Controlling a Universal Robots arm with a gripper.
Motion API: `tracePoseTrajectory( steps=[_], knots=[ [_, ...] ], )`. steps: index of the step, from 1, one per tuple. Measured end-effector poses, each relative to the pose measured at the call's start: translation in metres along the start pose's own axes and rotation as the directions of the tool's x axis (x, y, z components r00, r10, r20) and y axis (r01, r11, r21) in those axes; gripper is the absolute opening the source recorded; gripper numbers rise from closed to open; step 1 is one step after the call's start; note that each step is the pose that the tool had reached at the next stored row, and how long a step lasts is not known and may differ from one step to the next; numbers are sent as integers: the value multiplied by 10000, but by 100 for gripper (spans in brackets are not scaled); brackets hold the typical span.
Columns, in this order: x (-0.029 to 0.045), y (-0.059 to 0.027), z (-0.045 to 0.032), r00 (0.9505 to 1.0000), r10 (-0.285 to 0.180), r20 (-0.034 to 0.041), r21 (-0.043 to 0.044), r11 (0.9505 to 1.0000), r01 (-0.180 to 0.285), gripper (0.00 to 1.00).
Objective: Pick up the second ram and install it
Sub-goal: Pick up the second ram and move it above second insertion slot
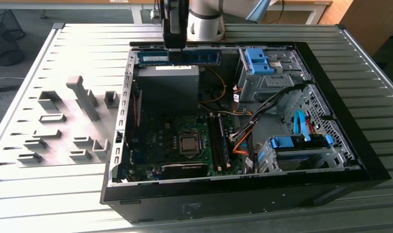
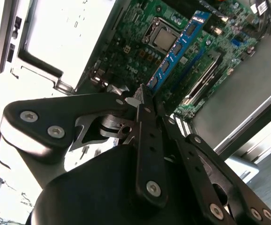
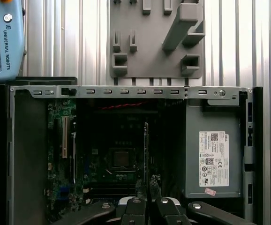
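- My hand (image 1: 173, 47) is closed narrow on the ram stick (image 1: 196, 58), gripping it at the middle of its upper long edge.
- In the second wrist view the fingers (image 2: 147, 117) meet on the stick (image 2: 178, 46), which runs away from them as a long blue-green strip with dark chips.
- In the first wrist view the stick (image 3: 146, 145) is edge-on, rising straight from my hand (image 3: 147, 204).
- Below the stick lies the motherboard (image 1: 161, 141) with its square processor socket (image 1: 189, 143). The stick is well clear of the board, up at rim height.
- The open computer case (image 1: 248, 194) holds the board, a grey power supply (image 1: 167, 85) and blue clips (image 1: 261, 60).
- In the exterior view I hang over the case's far wall, toward the surface's far edge.
- Beside the case, toward the surface's edge on the exterior view's left, sits a grey fixture plate (image 1: 60, 131) on the ribbed metal surface (image 1: 54, 194).
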State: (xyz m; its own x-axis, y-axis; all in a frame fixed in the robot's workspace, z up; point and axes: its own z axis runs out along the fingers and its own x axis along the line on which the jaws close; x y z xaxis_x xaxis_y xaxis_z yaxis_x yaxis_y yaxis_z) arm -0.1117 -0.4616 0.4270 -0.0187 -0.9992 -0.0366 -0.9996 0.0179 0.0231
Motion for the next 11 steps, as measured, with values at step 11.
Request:
tracePoseTrajectory(
  steps=[11],
  knots=[
    [-9,-463,-10,10000,-1,-1,0,10000,1,14]
  ],
)
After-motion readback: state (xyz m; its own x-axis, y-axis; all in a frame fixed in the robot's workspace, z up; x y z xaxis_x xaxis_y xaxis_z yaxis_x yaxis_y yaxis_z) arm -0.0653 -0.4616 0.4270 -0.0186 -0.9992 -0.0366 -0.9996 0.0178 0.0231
